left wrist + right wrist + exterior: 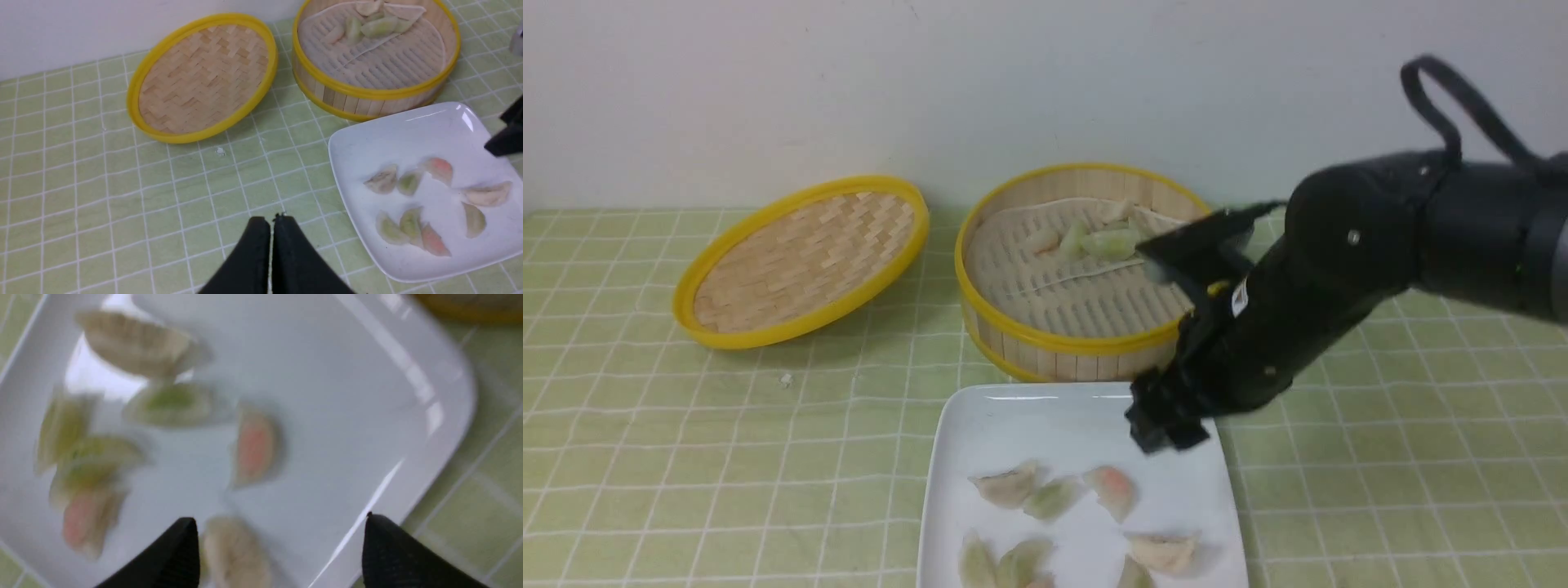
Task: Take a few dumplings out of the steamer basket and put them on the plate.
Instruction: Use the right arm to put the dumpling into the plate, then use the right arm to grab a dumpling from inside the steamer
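Checking right gripper (282,549): jaws spread, nothing pinched, above the plate's right side.
Left gripper (271,222): tips pressed together, empty; I have it away from the food.
Plate (935,490): near, just in front of the basket; several dumplings (1113,490) lie on it.
Steamer basket (1086,347): far side, more dumplings grouped inside.
Risk, rim: swinging back too low, I could knock the basket wall.
Risk, grip: dumplings crowd together, so wide jaws might take two or tear a skin.
Risk, plate: dipping here could nudge its edge.
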Available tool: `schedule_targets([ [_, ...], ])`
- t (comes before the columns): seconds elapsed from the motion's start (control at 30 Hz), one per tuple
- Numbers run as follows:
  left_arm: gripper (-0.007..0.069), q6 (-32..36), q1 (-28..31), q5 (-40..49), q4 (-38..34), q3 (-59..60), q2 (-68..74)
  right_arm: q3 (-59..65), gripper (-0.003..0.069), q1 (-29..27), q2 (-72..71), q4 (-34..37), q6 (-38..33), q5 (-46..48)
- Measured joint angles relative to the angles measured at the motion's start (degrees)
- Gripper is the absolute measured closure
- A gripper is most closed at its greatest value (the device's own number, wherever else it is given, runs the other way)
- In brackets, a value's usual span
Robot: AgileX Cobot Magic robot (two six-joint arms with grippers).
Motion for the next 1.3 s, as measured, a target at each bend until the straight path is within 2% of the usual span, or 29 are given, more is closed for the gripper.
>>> schedule_targets([
  [0.13, 0.0631, 0.0, 0.0, 0.0, 0.0, 0.0, 0.0, -11.67, 0.0181, -4.23, 2.99, -2.34, 0.77, 0.65],
  [0.17, 0.0631, 0.0, 0.0, 0.0, 0.0, 0.0, 0.0, -19.28, 0.0193, -6.69, 6.07, -2.34, -0.26, 1.92],
  [0.27, 0.0631, 0.0, 0.0, 0.0, 0.05, 0.0, 0.0, -29.67, 0.0204, -9.12, 13.13, -2.34, -4.43, 4.95],
  [0.37, 0.0631, 0.0, 0.05, 0.0, 0.05, 0.0, 0.0, -39.8, 0.0208, -9.67, 21.73, -3.2, -8.13, 7.0],
  [0.57, 0.0631, 0.0, 0.05, 0.0, 0.1, 0.0, 0.0, -53.1, 0.0212, -9.67, 36.47, -6.3, -10.14, 7.9],
  [0.73, 0.0631, 0.0, 0.05, 0.0, 0.1, 0.0, 0.0, -57.25, 0.0214, -9.67, 42.61, -10.94, -9.57, 7.9],
  [1.0, 0.0631, 0.0, 0.05, 0.0, 0.1, 0.0, 0.0, -57.83, 0.0223, -9.67, 45.88, -11.82, -9.84, 6.83],
  [1.1, 0.0631, 0.0, 0.05, 0.0, 0.1, 0.0, 0.0, -57.9, 0.0273, -9.67, 45.99, -11.23, -9.59, 4.48],
  [1.23, 0.0631, 0.0, 0.05, 0.0, 0.1, 0.0, 0.0, -57.9, 0.0405, -9.67, 46.42, -8.72, -9.59, 3.43],
  [1.3, 0.0631, 0.0, 0.05, 0.0, 0.1, 0.0, 0.0, -57.9, 0.0424, -9.67, 46.42, -8.23, -9.59, 3.8],
])
